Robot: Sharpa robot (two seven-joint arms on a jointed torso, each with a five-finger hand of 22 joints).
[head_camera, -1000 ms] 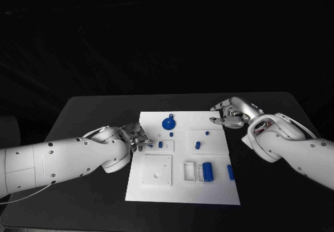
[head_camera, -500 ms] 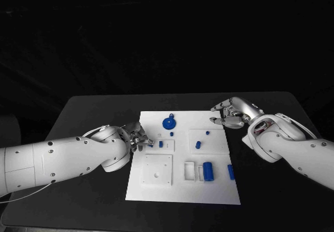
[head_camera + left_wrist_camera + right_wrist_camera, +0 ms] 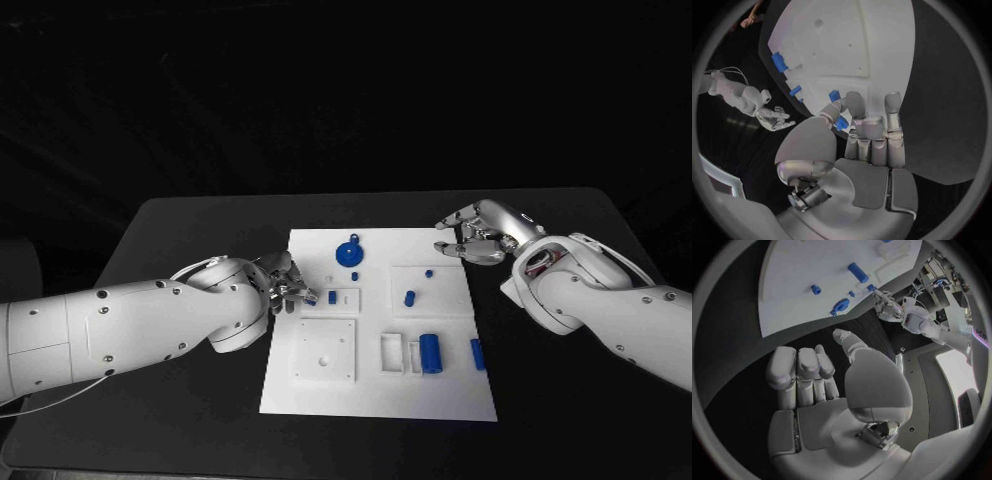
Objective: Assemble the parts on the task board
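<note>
Pinching a small blue part (image 3: 841, 123), left hand (image 3: 284, 282) at task board (image 3: 378, 400) left edge, right hand (image 3: 476, 235) curled, holding nothing, large blue cylinder (image 3: 430, 353) lying lengthwise toward the robot.

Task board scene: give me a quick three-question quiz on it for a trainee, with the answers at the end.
1. True or false: the right hand holds a blue part.
2. Where does the disc lie? A) towards the far end of the board; B) at its near edge; C) on the black table.
3. Which hand pinches a small part at the board's left edge?

Key: 1 false, its fingers are curled on nothing. 2 A. 3 the left hand.
</note>
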